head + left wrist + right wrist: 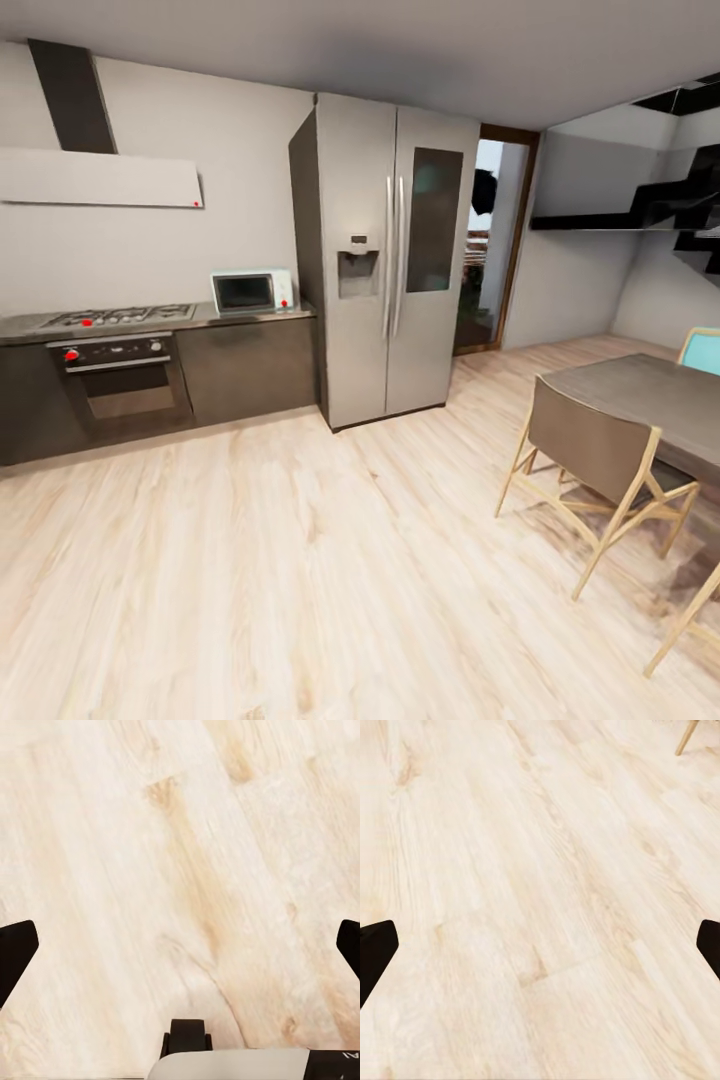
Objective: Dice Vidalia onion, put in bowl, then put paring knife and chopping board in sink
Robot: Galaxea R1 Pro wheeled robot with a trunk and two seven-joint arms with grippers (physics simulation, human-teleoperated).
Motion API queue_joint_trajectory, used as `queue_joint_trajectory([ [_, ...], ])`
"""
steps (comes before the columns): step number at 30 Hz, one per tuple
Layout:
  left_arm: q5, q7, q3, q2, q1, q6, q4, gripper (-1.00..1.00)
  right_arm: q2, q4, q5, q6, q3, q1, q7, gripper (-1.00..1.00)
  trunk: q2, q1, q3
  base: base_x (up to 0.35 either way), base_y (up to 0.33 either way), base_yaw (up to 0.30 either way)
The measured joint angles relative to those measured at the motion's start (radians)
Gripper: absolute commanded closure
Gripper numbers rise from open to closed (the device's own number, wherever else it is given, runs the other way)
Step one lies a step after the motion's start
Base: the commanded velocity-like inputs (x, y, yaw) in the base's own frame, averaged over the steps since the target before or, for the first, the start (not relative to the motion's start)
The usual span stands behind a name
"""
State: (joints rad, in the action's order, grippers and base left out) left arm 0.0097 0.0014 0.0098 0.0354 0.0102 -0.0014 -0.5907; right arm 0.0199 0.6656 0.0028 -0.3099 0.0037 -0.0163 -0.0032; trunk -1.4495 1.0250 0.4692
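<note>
Left pincer (pixel 180 945) spread wide, empty, black fingertips (pixel 15 952) at frame edges, pale wood floor (pixel 187 855) below. Right pincer (pixel 540 945) likewise wide, empty, over same plank floor (pixel 532 870); chair leg (pixel 687 738) at corner. Head view: open floor (pixel 260 560) ahead. Dark counter (pixel 250 318) along far wall carries gas hob (pixel 118 317), microwave (pixel 252 291); oven (pixel 122 375) beneath. Steel fridge (pixel 395 260) beside it, doorway (pixel 490 240) beyond. Dining table (pixel 650 395) with chairs (pixel 595 465) at right. Task's things out of sight.
</note>
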Motion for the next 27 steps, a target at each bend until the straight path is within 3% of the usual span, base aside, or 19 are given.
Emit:
queue_joint_trajectory([
  [27, 0.0, 0.0, 0.0, -0.001, 0.0, 0.0, 0.0, -1.0, 0.0, -0.002, 0.0, -0.002, 0.0, 0.0, 0.0, -1.0, 0.0, 0.0, 0.0, 0.0, 0.0, 0.251],
])
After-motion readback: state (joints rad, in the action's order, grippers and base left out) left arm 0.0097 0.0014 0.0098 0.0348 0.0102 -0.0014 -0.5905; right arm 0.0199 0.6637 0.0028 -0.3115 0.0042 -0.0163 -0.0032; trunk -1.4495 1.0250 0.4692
